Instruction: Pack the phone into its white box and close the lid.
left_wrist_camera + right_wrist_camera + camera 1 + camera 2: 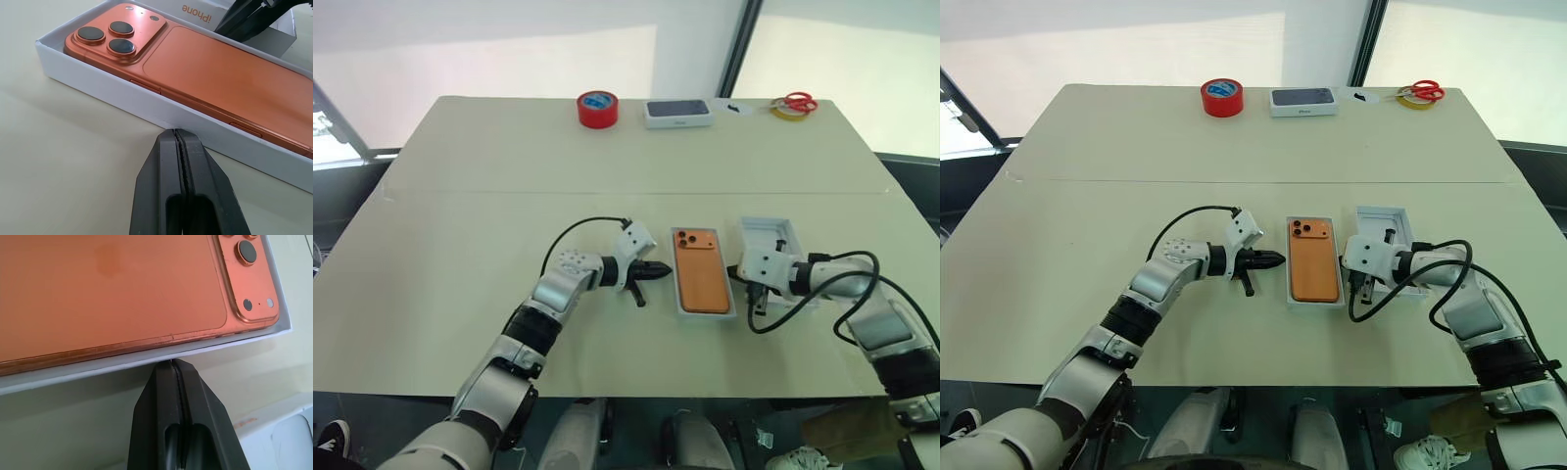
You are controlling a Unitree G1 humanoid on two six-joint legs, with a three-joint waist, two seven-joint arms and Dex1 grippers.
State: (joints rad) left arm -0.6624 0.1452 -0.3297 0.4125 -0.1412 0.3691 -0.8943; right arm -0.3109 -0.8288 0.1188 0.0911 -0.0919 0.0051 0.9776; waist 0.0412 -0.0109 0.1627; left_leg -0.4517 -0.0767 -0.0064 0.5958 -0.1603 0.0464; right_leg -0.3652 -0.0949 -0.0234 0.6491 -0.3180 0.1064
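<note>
The orange phone (pixel 699 269) lies back-up inside the white box (pixel 705 312) at the table's middle front, its lenses at the far end. My left gripper (pixel 664 268) is shut and empty, its tips close to the box's left wall (pixel 98 83); whether they touch it I cannot tell. On the other side my right gripper (pixel 734 271) is shut and empty too, its tips right at the box's right wall (pixel 98 369). The lid (pixel 769 235) lies open side up just right of the box, partly under my right wrist.
Along the table's far edge stand a red tape roll (pixel 597 108), a sealed white box with a dark phone picture (pixel 677 113), and red scissors (pixel 795 102) on a yellow tape roll. A seam (pixel 509 191) runs across the table.
</note>
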